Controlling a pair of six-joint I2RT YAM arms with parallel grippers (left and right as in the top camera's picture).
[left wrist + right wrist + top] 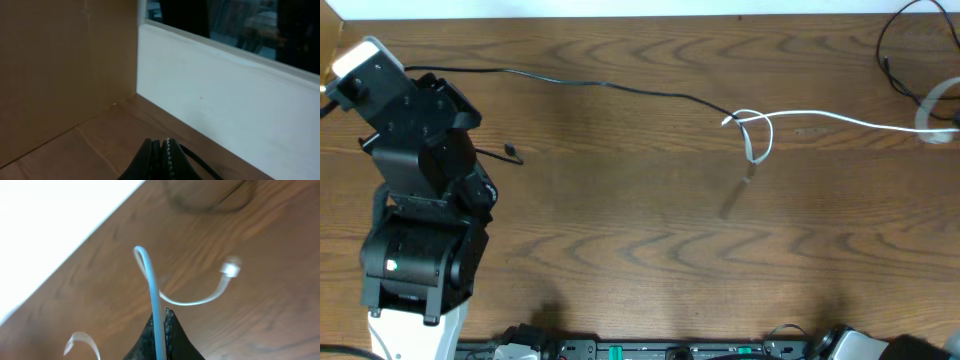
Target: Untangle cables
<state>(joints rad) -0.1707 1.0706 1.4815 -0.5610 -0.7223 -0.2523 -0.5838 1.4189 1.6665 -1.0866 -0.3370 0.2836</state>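
The black cable [620, 87] runs from my left arm across the table's far side to a small tangle [745, 125], where it meets the looped white cable [840, 120]. A small black plug end [510, 152] lies beside the left arm. My left gripper [161, 145] is shut near the table's back left corner, and the black cable [200, 162] comes out beside its jaws. My right gripper [161, 314] is shut on the white cable [150, 275], whose plug end [231, 270] curls free above the table. The right gripper is out of the overhead view.
The left arm's body [420, 200] fills the left side of the table. A white wall [225, 100] and a brown panel [60, 65] close the back left corner. A pale strap [935, 115] and a loose black cable sit at the far right.
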